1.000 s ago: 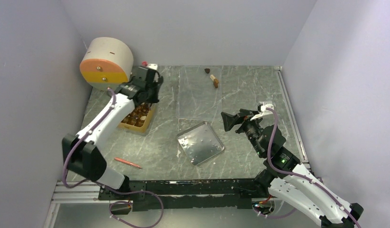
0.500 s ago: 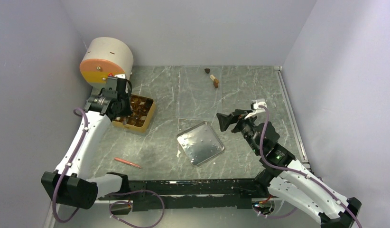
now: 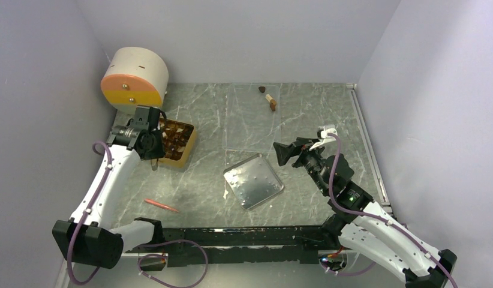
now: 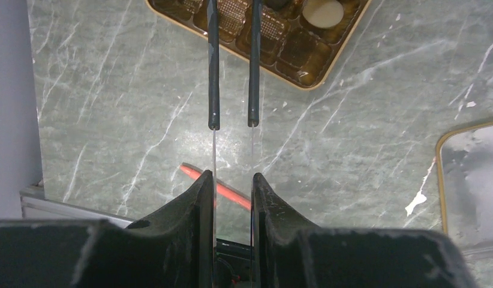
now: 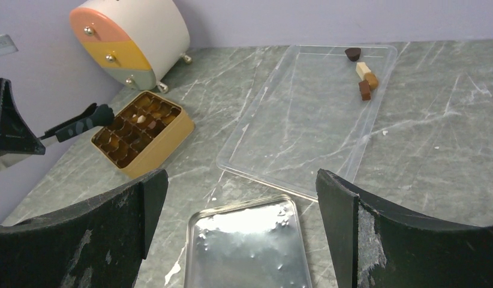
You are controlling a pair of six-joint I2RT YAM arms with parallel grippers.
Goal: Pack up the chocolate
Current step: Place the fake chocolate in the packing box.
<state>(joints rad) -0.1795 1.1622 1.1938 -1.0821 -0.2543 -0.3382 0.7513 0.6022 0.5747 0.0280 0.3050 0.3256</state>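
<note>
Chocolate pieces lie at the far end of a clear plastic tray [image 3: 250,126]: a dark one [image 3: 262,89] and a brown and cream cluster [image 3: 271,103], also in the right wrist view [image 5: 365,78]. More chocolates sit in the golden-tan compartment box [image 3: 187,149], one of them cream [image 4: 322,12]. My left gripper [image 3: 149,141] [image 4: 232,180] is shut on thin black-tipped tongs [image 4: 214,90]. The tong tips stand apart and empty over the box's near edge [image 4: 328,67]. My right gripper [image 3: 283,153] [image 5: 239,180] is wide open and empty above a silver tray.
A silver metal tray [image 3: 253,180] [image 5: 250,246] lies at the table's centre. A red-orange pen [image 3: 162,206] [image 4: 190,171] lies near the front left. A cream drum with an orange and yellow face [image 3: 135,78] stands in the back left corner. Walls close in on three sides.
My left arm has swung left and toward the front from over the box, so the tongs now point at its near edge. My right gripper has shifted slightly left.
</note>
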